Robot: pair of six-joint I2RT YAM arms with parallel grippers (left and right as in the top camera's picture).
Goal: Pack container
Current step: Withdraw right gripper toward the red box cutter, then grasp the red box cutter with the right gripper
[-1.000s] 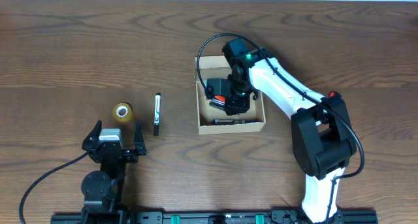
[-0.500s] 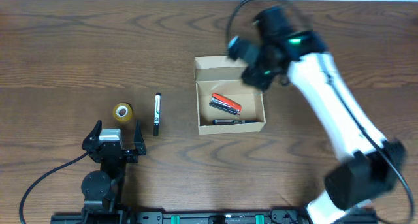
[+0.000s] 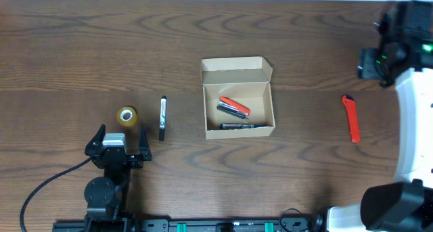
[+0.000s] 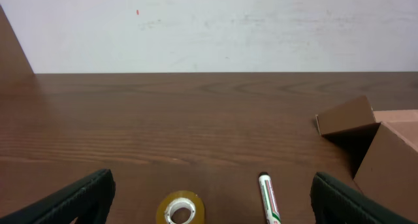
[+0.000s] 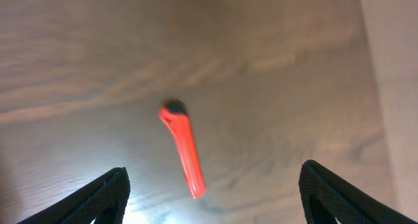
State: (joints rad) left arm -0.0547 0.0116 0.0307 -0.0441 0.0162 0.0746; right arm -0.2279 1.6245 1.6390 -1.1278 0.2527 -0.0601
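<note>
The left end effector (image 3: 122,132) was raised at the near left of the desk (image 3: 67,56). Its fingers were spread wide and held nothing. Just ahead of it lay a yellow tape roll (image 3: 126,116), and just right of that a black-and-white marker (image 3: 162,118) lay lengthwise, apart from the roll.

The container (image 3: 206,110) stood at the middle of the desk, right of the marker and well apart from the left end effector. Its lid flap was folded back on the far side. In the left wrist view only its corner and a side tab showed, at the right edge. Inside it lay a red-and-black tool (image 3: 233,107) at a slant and a dark marker (image 3: 237,126) along the near wall.

Farther right, well clear of the container, a red pen-like tool (image 3: 350,118) lay on the bare desk. The right end effector (image 5: 214,168) hung above the far right of the desk, well apart from the container. Its fingers were wide apart and empty, and the red tool lay below it, between them in the wrist view.
</note>
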